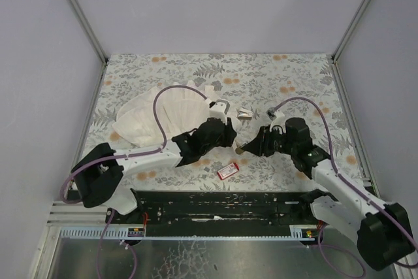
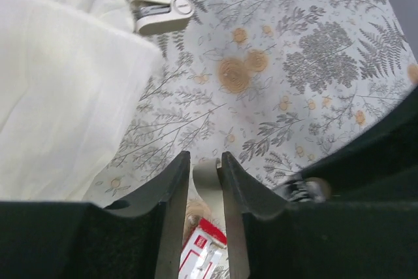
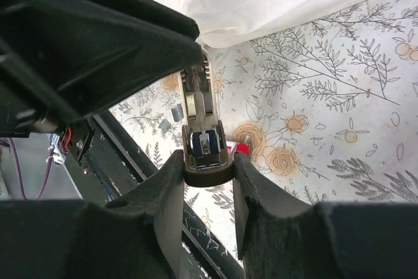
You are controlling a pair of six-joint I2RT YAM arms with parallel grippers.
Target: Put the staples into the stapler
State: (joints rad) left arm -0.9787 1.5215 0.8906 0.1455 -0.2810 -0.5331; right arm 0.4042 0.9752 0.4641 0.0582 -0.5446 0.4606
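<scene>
The stapler (image 3: 198, 106) hangs in the air between my two grippers, above the table's near middle. My right gripper (image 3: 208, 156) is shut on its rounded dark end. My left gripper (image 2: 204, 156) is closed on a grey-beige part of the stapler (image 2: 206, 176) at the other end. In the top view the left gripper (image 1: 228, 134) and the right gripper (image 1: 247, 147) nearly meet. The red staple box (image 1: 227, 170) lies on the table below them, and the red box (image 2: 204, 247) shows under the left fingers. Two small loose staple pieces (image 3: 176, 112) lie near it.
A big white pleated cloth (image 1: 160, 119) lies at the left rear. A small beige clip-like tool (image 2: 160, 15) sits at its edge, just behind the grippers. The black rail (image 1: 215, 204) runs along the near edge.
</scene>
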